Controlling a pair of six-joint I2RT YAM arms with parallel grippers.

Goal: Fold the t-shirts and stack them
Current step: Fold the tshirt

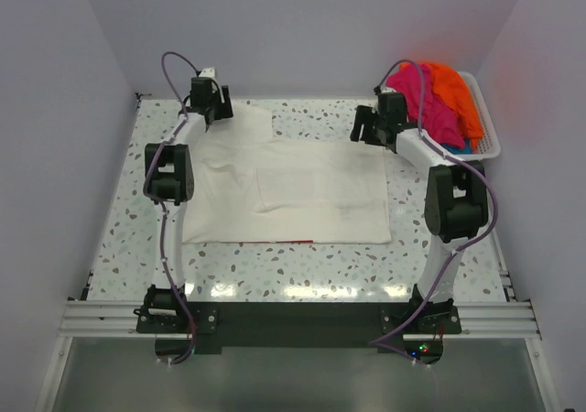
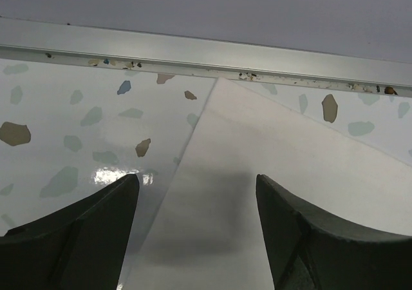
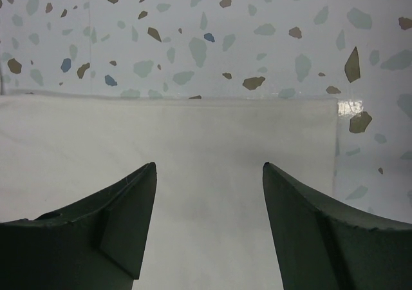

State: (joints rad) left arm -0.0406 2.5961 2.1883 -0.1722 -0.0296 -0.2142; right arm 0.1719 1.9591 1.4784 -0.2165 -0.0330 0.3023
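Hands spread wide and gripping nothing, the left hand [image 1: 209,101] and the right hand [image 1: 371,124] hover at the far side of the speckled table [image 1: 275,270], each poised over a far corner of the cream-white t-shirt [image 1: 293,192]. This shirt, the largest piece in the job, lies flat across the middle of the table, apparently smoothed out so that both arms can take matching corners and draw the far edge toward the near one for a fold. To the far right, a white slatted basket [image 1: 492,133] holds the waiting laundry in a loose heap: a magenta-pink tee [image 1: 417,92], an orange tee [image 1: 453,92] and a sliver of teal cloth [image 1: 464,145], kept off the work area until their turn. In the left wrist view, the fingers straddle the shirt's corner just short of the metal rail [image 2: 206,48]; in the right wrist view, the fingers frame the straight far hem. A thin line of red print [image 1: 293,241] peeks out at the near hem.
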